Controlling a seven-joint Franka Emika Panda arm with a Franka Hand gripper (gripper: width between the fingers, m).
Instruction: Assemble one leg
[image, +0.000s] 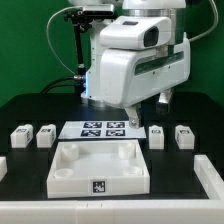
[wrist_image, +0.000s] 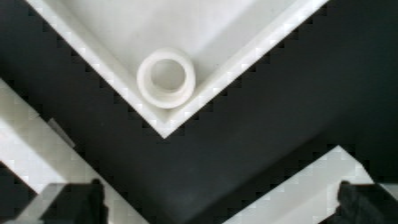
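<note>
Several small white legs lie on the black table in the exterior view: two at the left (image: 22, 133) (image: 46, 136) and two at the right (image: 156, 135) (image: 183, 134). The large white tray-like piece (image: 70, 180) lies at the front centre. My gripper (image: 147, 108) hangs above the table near the tray's front right corner, its fingers in plain view below the arm's white body. In the wrist view the gripper (wrist_image: 217, 200) is open and empty, its dark fingers (wrist_image: 71, 205) wide apart. A corner of the tray (wrist_image: 249, 30) with a round socket (wrist_image: 167, 78) lies under it. No leg shows in the wrist view.
The marker board (image: 105, 129) lies behind the tray. More white parts sit at the exterior view's left edge (image: 3, 165) and front right (image: 210, 178). Other white surfaces show at the edges of the wrist view (wrist_image: 338, 165).
</note>
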